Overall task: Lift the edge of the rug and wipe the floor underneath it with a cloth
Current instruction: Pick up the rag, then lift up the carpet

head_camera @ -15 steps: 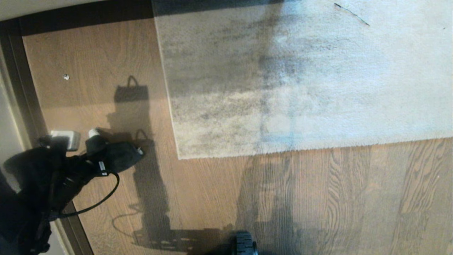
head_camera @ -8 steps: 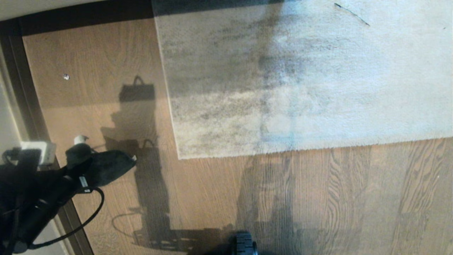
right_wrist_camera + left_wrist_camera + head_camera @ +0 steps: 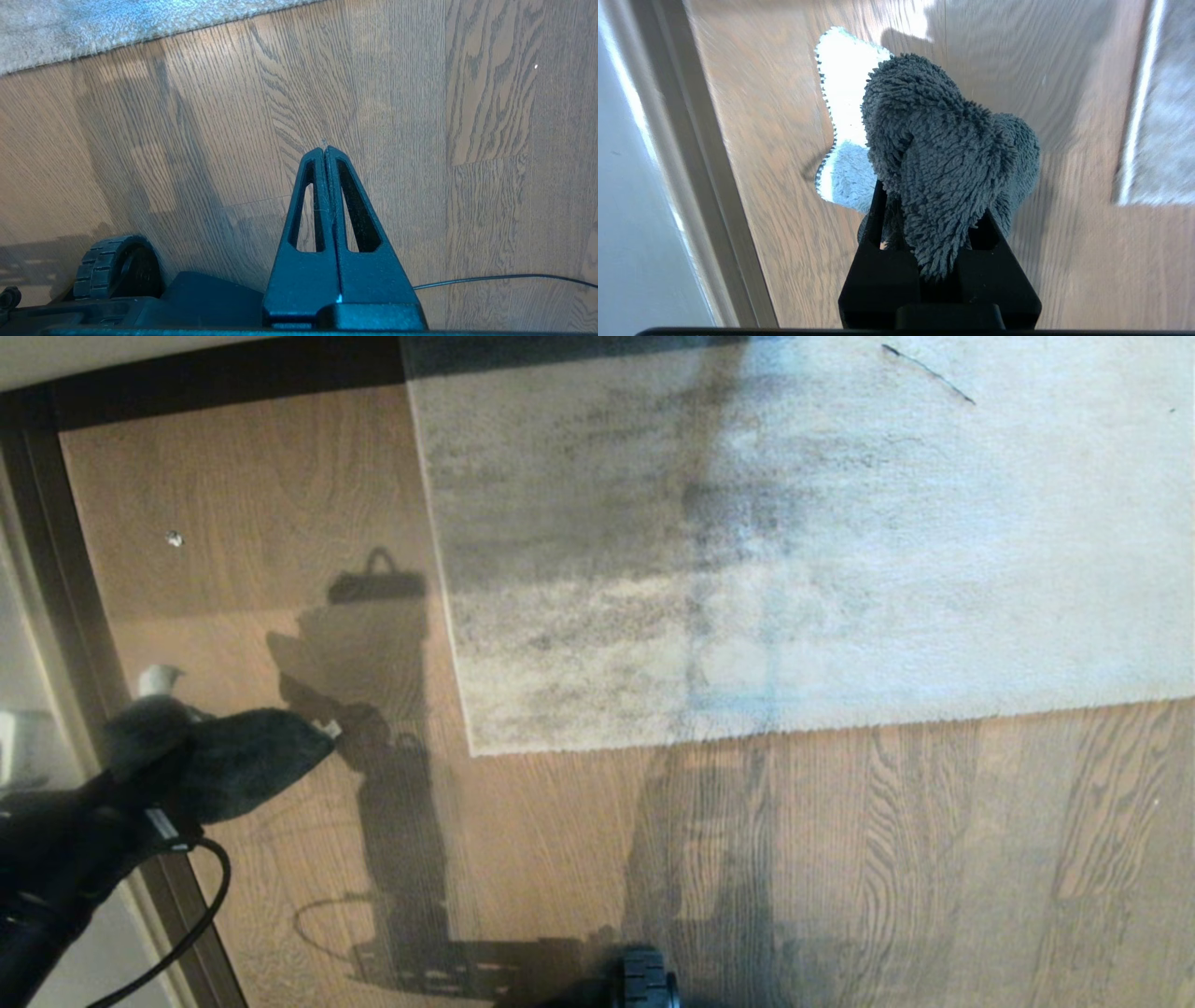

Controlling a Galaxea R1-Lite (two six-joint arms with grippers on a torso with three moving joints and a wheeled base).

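Note:
The mottled grey rug (image 3: 794, 541) lies flat on the brown plank floor (image 3: 579, 859). Its left rug edge (image 3: 455, 635) and near corner (image 3: 473, 749) rest on the planks. At the lower left of the head view my left arm holds the fuzzy dark cloth (image 3: 243, 770) well above the floor, well left of the rug corner. In the left wrist view the left gripper (image 3: 931, 219) is shut on the cloth (image 3: 943, 154), which bulges over the fingers, and the rug (image 3: 1157, 116) shows off to one side. My right gripper (image 3: 325, 150) is shut and empty over bare floor (image 3: 467, 196).
A dark skirting strip (image 3: 65, 616) runs along the left and far walls. A small pale speck (image 3: 174, 538) lies on the planks. The base wheel (image 3: 647, 980) shows at the bottom, with a black cable (image 3: 210, 915) by the left arm and another (image 3: 504, 278) near the right gripper.
My left arm has risen, carrying the cloth with it. The rug and the right arm have not moved.

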